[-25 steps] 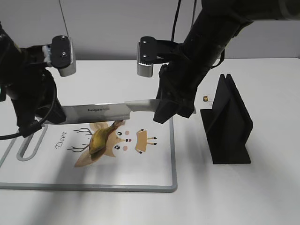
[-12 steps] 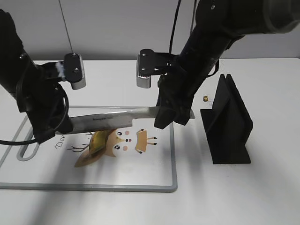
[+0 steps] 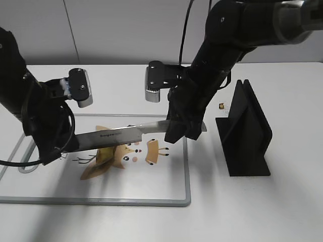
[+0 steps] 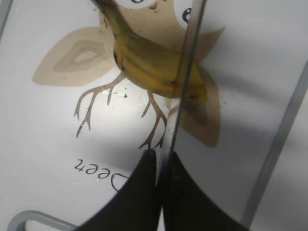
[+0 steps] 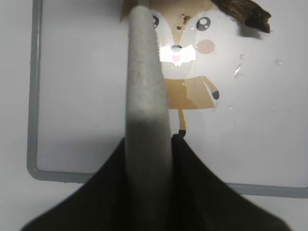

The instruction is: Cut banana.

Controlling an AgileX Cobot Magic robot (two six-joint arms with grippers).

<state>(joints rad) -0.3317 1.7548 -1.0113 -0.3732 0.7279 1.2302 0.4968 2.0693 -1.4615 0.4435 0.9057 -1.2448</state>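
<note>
A yellow banana (image 3: 107, 154) lies on the white deer-print cutting board (image 3: 187, 166). It also shows in the left wrist view (image 4: 144, 67), and its dark stem end in the right wrist view (image 5: 246, 13). A long knife (image 3: 121, 134) hangs across it, slanting down to the left. My right gripper (image 3: 180, 132) is shut on the knife's grey handle (image 5: 144, 91). My left gripper (image 3: 54, 147) is shut on the blade's tip end (image 4: 185, 82). Seen from the left wrist, the blade crosses the banana near its blunt end, touching or just above it.
A black knife stand (image 3: 247, 132) stands on the table to the right of the board. A small brass-coloured object (image 3: 221, 106) lies behind it. The board's grey rim (image 5: 33, 96) and its handle loop (image 3: 25, 169) are at the left.
The knife has come down and tilted, its left end lower and now over the banana. The left arm moved right and down with the blade tip; the right gripper dropped slightly.
</note>
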